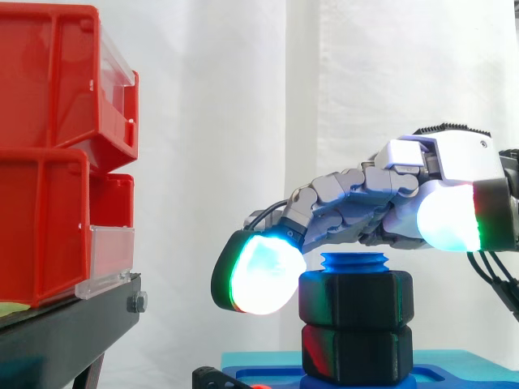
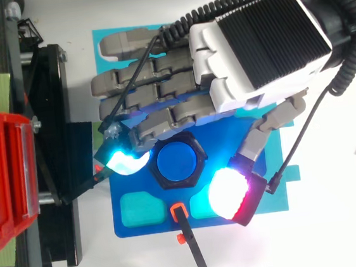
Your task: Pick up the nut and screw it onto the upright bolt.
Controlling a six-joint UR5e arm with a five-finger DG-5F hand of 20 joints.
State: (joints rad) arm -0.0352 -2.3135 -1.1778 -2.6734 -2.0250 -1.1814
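Side and top views of 1 hand (image 2: 257,42) over an upright blue bolt (image 1: 354,261). We see 2 black nuts threaded on the bolt: the upper nut (image 1: 354,298) sits just below the bolt's top, directly on the lower nut (image 1: 354,352). The hand reaches in from the right of the bolt, its fingers loosely bent and holding nothing. 1 glowing fingertip pad (image 1: 259,284) rests against the upper nut's left edge. The thumb (image 2: 230,192) is spread to the other side of the bolt, and in the side view it sits higher than the upper nut. The bolt stands on a blue tray (image 2: 136,224) on the white counter (image 2: 341,231). Red bins (image 1: 49,146) on a black stand (image 1: 65,332) lie well left of the bolt.
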